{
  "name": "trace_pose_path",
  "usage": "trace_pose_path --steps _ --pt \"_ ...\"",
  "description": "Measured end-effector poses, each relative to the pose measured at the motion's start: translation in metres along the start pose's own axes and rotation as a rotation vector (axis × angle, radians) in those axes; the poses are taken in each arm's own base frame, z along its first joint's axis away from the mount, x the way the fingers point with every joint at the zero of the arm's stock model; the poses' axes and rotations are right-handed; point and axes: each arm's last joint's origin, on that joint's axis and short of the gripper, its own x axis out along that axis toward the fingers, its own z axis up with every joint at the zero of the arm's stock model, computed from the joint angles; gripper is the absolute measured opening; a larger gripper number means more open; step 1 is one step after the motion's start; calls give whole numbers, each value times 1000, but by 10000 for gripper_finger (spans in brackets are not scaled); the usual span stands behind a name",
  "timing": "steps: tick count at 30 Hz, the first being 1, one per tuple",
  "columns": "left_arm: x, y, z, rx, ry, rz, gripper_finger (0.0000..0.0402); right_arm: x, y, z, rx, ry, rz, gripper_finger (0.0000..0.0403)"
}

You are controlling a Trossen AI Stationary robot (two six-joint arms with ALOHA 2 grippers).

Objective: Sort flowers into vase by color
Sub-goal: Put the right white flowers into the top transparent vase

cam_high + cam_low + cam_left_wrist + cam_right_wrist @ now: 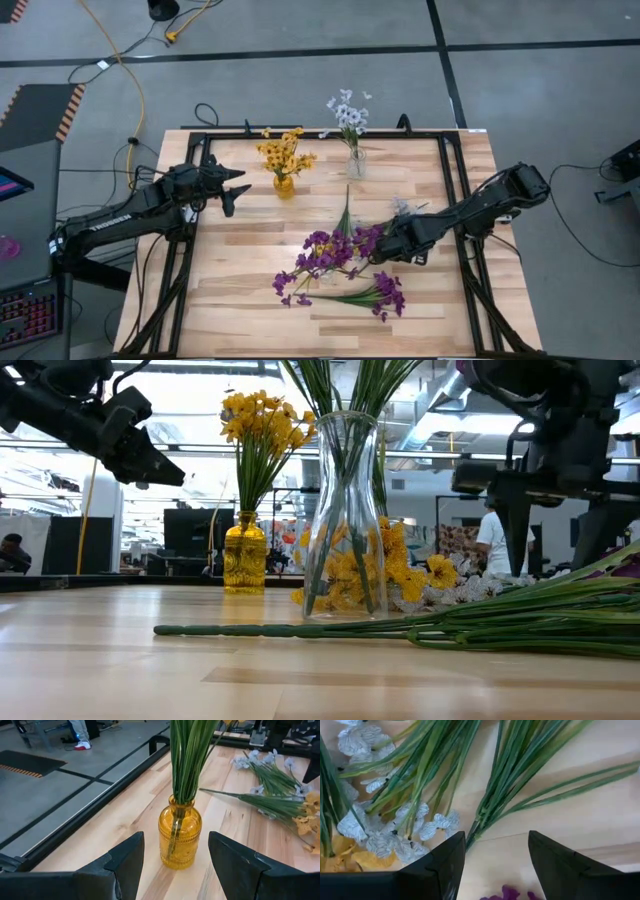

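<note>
Flowers are partly sorted. From above, you see yellow flowers (283, 155) in the amber vase (284, 186) at 11 o'clock and white flowers (348, 112) in the clear vase (356, 164) at 12. Most purple flowers (335, 262) stand in another clear vase mid-table; one purple bunch lies loose in front, still to do. Your left gripper (232, 187) waits wide at 9, by the amber vase. Your right gripper (385, 246) sits low at 3. At table height, green stems (400, 630) lie flat. Your left wrist shows its fingers (125, 862) apart. Your right wrist shows fingers (447, 862) wide, holding nothing, over loose stems (490, 805).
</note>
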Motion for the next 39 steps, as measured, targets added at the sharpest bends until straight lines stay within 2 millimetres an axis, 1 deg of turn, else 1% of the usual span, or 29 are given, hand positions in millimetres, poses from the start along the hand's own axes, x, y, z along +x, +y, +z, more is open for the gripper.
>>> trace_pose_path --steps 13,16,21,28,32,36,39 --pt "0 -1 -3 6 26 -19 210 26 1 -3 47 -65 -62 244" --pt "0 -1 -4 2 39 -18 210 29 1 -4 48 -59 -73 235" --pt "0 -1 -4 -10 40 -18 210 29 1 -4 52 -47 -87 194" --pt "0 -1 -4 -11 39 -18 210 30 0 -3 47 -50 -98 112" --pt "0 -1 -4 -11 39 -18 210 30 0 -3 46 -48 -98 74" --pt "0 -1 -4 -24 39 -18 210 30 0 -3 32 -45 -94 49" --pt "0 -1 -4 -25 39 -18 210 30 0 -3 21 -44 -93 42"
